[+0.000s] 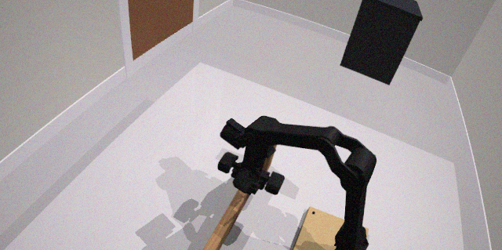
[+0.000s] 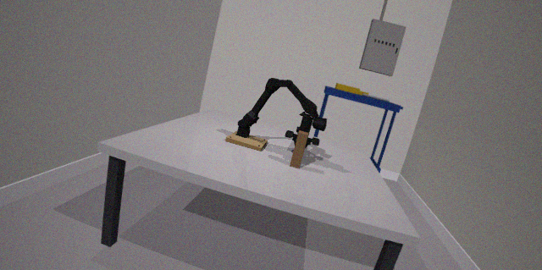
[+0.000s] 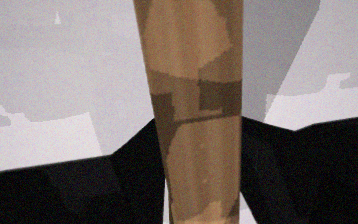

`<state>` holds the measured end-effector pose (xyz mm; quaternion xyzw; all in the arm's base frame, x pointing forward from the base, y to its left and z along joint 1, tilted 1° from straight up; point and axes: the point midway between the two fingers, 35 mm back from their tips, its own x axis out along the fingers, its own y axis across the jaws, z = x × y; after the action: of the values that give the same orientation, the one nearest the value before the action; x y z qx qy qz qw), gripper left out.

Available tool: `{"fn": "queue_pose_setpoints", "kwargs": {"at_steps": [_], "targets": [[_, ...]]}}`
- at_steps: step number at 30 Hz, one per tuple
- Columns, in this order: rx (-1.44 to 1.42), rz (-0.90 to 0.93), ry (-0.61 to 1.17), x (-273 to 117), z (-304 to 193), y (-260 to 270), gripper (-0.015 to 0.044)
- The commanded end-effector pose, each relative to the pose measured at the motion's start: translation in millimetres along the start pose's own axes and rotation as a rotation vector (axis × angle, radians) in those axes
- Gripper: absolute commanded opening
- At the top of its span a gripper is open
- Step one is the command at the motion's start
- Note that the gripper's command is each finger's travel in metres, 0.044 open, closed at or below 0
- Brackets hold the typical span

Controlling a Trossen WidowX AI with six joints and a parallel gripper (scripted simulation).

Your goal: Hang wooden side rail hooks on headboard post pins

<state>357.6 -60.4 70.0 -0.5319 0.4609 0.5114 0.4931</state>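
The wooden side rail [image 1: 229,216] [image 3: 195,45] runs from my gripper toward the lower edge in the top view, where its far end is out of frame. My gripper [image 1: 246,187] [image 3: 186,118] is shut on the rail, with the dark fingers against both sides in the wrist view. The brown headboard post [image 1: 269,161] [image 2: 299,151] stands upright on the table, close behind my gripper in the top view and in front of it in the exterior view. The hooks, pins and slot are hidden. I cannot tell whether the hooks sit on the pins.
The arm's light wooden base board [image 1: 321,222] [image 2: 246,141] lies on the white table [image 1: 416,187] [image 2: 169,147] beside the rail and post. A blue side table [image 2: 360,99] stands beyond the table in the exterior view. Arm shadows fall around the rail.
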Motion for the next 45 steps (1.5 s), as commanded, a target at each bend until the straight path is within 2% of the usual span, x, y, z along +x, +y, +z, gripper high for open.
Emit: {"fn": "queue_pose_setpoints", "kwargs": {"at_steps": [1,45], "targets": [[-0.006,-0.004,0.005,-2.5,-1.2,-0.8,0.0000],[-0.006,-0.004,0.005,-1.9,-5.8,-2.7,0.0000]]}}
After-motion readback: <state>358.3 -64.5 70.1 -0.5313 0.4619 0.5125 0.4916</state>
